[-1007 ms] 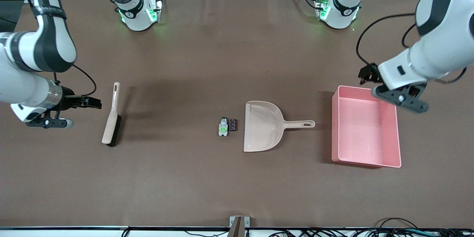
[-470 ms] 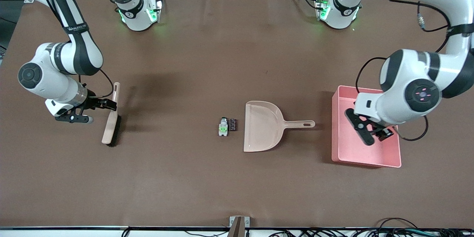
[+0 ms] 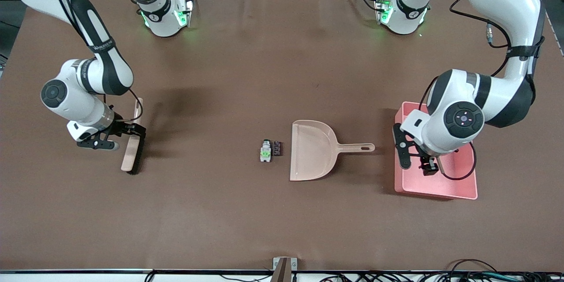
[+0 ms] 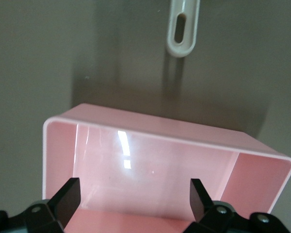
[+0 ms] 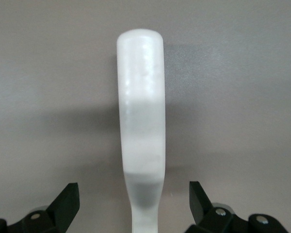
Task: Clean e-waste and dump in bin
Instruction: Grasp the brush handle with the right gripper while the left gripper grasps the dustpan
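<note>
Both arms have swung inward since the earlier frame. The right gripper (image 3: 128,134) hovers wide open over the beige brush (image 3: 131,150), apparently to grasp it. The left gripper (image 3: 416,158), open and empty, hangs over the empty pink rectangular plastic bin (image 3: 436,189). The tiny e-waste parts (image 3: 269,150) lie at nine o'clock of the beige plastic dustpan (image 3: 310,152).

The brown table (image 3: 282,220) carried a hand brush (image 3: 132,143) under the right gripper (image 3: 128,133), a pink bin (image 3: 436,189) under the left gripper (image 3: 416,161), and between them a beige dustpan (image 3: 313,150) with the e-waste (image 3: 269,150) just beside its mouth.
</note>
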You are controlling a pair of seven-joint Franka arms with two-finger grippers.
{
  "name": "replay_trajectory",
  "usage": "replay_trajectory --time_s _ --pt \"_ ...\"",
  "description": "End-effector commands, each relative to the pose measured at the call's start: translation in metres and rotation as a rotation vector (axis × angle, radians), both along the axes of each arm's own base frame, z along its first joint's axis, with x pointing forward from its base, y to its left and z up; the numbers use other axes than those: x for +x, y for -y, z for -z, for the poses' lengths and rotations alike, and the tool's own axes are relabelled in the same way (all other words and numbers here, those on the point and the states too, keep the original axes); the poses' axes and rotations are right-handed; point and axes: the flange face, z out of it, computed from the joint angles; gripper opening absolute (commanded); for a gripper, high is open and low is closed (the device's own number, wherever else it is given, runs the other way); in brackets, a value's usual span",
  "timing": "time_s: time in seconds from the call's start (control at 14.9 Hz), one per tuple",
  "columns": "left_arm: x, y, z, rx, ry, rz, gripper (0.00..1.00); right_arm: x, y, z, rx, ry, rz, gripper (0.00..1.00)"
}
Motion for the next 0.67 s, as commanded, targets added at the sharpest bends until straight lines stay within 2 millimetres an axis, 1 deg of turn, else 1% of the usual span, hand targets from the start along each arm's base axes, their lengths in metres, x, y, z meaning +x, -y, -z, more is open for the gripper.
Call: replay_trajectory --time_s 0.0,0.07,0.13,0.27,0.34,0.4,0.47,0.6 --pt "-0.020 0.041 0.028 0.042 0.009 0.092 0.99 -0.002 0.003 0.009 0.014 0.002 0.020 1.00" --pt "-0.025 0.047 0.038 0.060 0.028 0.099 1.00 -0.002 0.003 0.010 0.014 0.001 0.020 0.99" --pt "-0.028 0.050 0.045 0.075 0.044 0.103 1.00 -0.004 0.003 0.011 0.014 -0.004 0.021 0.96" --pt "-0.031 0.061 0.059 0.069 0.062 0.100 1.00 -0.004 0.003 0.012 0.014 -0.007 0.019 0.85" --pt "-0.033 0.072 0.065 0.062 0.070 0.109 1.00 -0.004 0.003 0.011 0.015 -0.009 0.018 0.75" --pt "-0.031 0.077 0.067 0.052 0.079 0.109 1.00 -0.004 0.003 0.011 0.015 -0.012 0.018 0.65" --pt "-0.028 0.080 0.073 0.044 0.088 0.096 1.00 -0.004 0.002 0.011 0.015 -0.011 0.002 0.55" --pt "-0.022 0.083 0.088 0.043 0.096 0.068 1.00 -0.003 0.004 0.009 0.016 -0.020 -0.024 0.39"
